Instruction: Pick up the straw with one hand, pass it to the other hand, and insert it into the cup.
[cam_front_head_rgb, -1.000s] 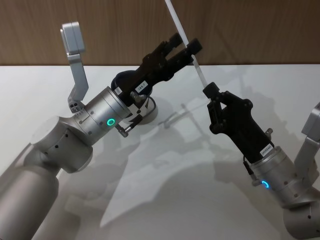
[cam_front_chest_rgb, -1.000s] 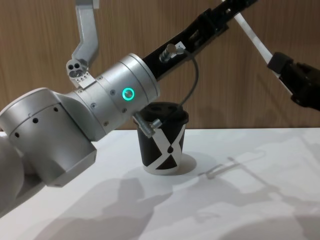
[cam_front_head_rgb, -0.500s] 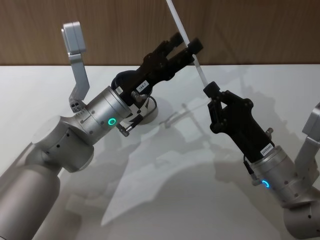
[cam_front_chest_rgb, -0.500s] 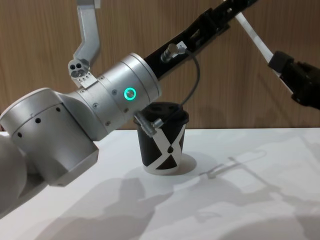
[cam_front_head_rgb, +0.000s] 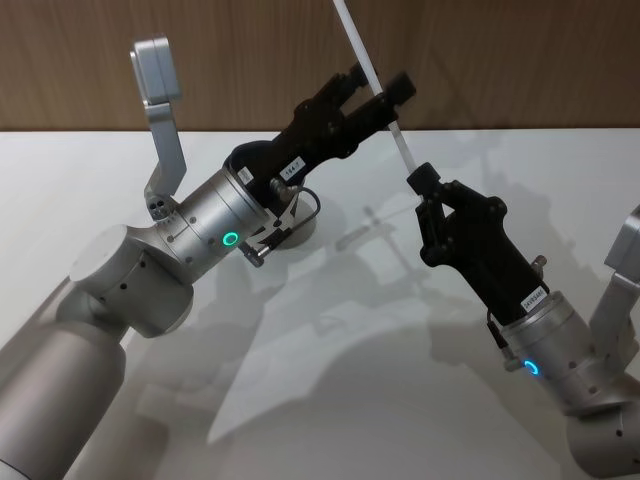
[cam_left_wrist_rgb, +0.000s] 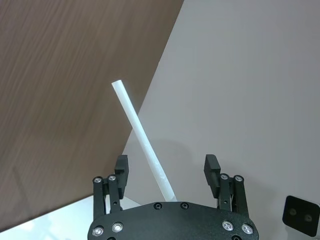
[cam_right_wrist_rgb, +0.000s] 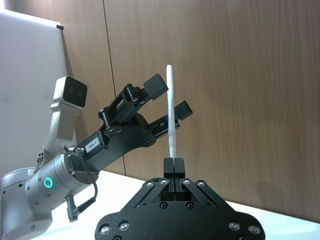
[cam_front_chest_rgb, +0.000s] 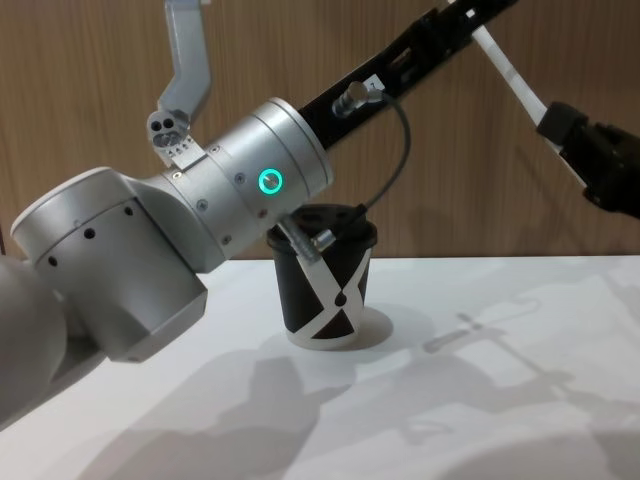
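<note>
While its lower end is being pinched between the closed fingers of the blocky all-black right gripper (cam_front_head_rgb: 424, 186), the long, thin white plastic straw (cam_front_head_rgb: 368, 68) is being held in the air above the white table (cam_front_head_rgb: 330, 400), slanting up and back toward the brown wooden wall (cam_front_head_rgb: 520, 60). The upper part of the straw is being straddled by the long black left gripper (cam_front_head_rgb: 377, 88), the one with a silver cylindrical wrist and a glowing green ring. Its jaws are being held apart. In the left wrist view, the straw (cam_left_wrist_rgb: 142, 137) is being shown running through the gap of the left gripper (cam_left_wrist_rgb: 166, 165), with neither of the two fingertips (cam_left_wrist_rgb: 121, 164) touching it. In the right wrist view, the straw (cam_right_wrist_rgb: 171, 110) is being shown rising upright out of the tightly closed right gripper (cam_right_wrist_rgb: 173, 162), with the left gripper (cam_right_wrist_rgb: 167, 97) reaching around it from the side.

In the chest view, the small black paper cup (cam_front_chest_rgb: 335, 295) with a large white X mark and a black domed lid is being shown standing upright on the table (cam_front_chest_rgb: 450, 420), below the left arm's wrist. A thin black cable (cam_front_chest_rgb: 400, 160) is drooping down in front of the cup's lid. The straw (cam_front_chest_rgb: 508, 72) and the right gripper (cam_front_chest_rgb: 553, 120) are being carried well above the cup and off to its right.
</note>
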